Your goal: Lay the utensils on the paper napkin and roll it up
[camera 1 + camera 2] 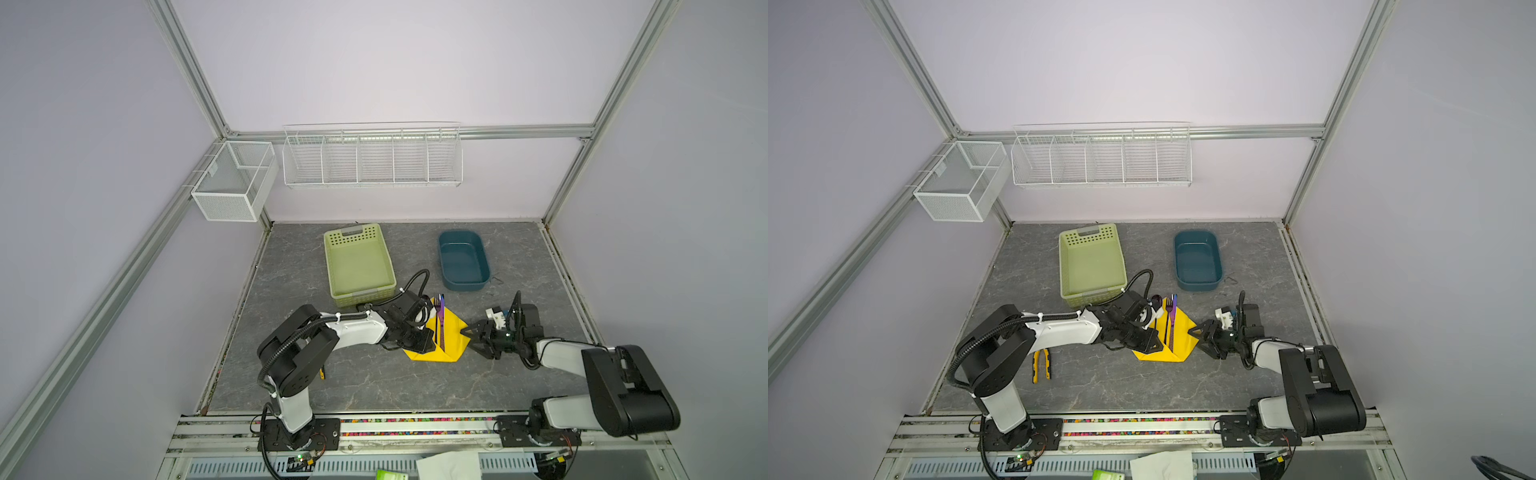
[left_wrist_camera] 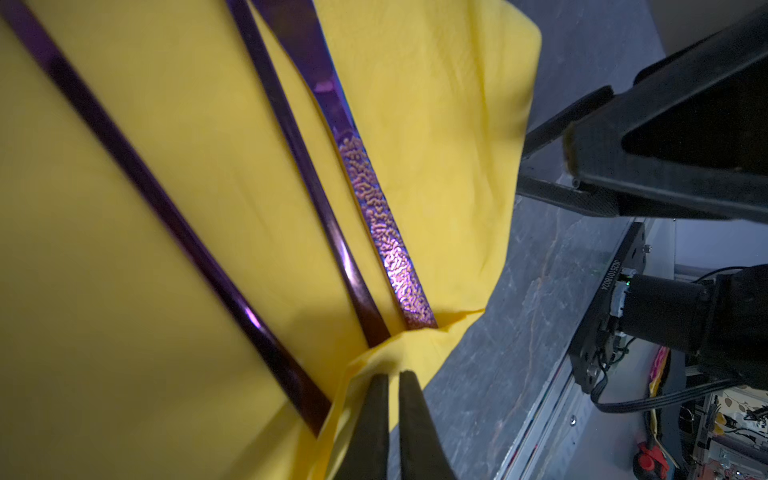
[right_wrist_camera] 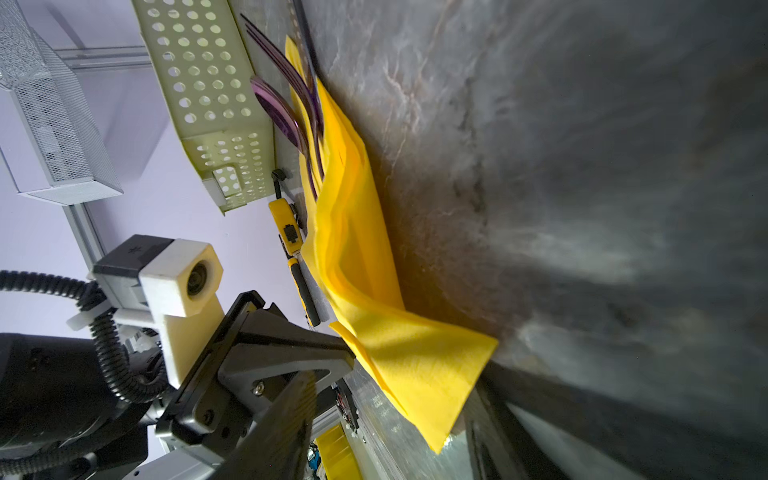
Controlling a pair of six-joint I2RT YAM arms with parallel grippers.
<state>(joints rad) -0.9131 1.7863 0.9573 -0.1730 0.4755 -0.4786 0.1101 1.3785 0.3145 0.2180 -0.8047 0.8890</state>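
The paper napkin (image 1: 454, 334) is seen near the middle of the table (image 1: 374, 386) in both top views, lying as a diamond with one corner toward the back wall. The utensils (image 1: 440, 322) are laid along it side by side, and their purplish heads reach past that far corner onto the bare table. Three of them are counted in the left wrist view, where their near ends are tucked under a raised fold of the napkin.

That fold, at the napkin's near edge, is pinched by the left gripper (image 2: 391, 376), whose jaws are clenched on the yellow paper. The napkin's left side is hidden beneath this gripper in the top views.

The right gripper (image 1: 471, 338) is held low at the napkin's right corner with its jaws spread and nothing grasped. The corner is seen between the two fingers in the right wrist view; contact cannot be told.

The green basket (image 1: 330, 266) is set close behind the left wrist, and the blue tub (image 1: 442, 257) is placed behind the napkin to the right, apart from it. The pliers (image 1: 1041, 365) are left well apart, beside the left arm. Bare table is shown in front of the napkin as far as the near rail.
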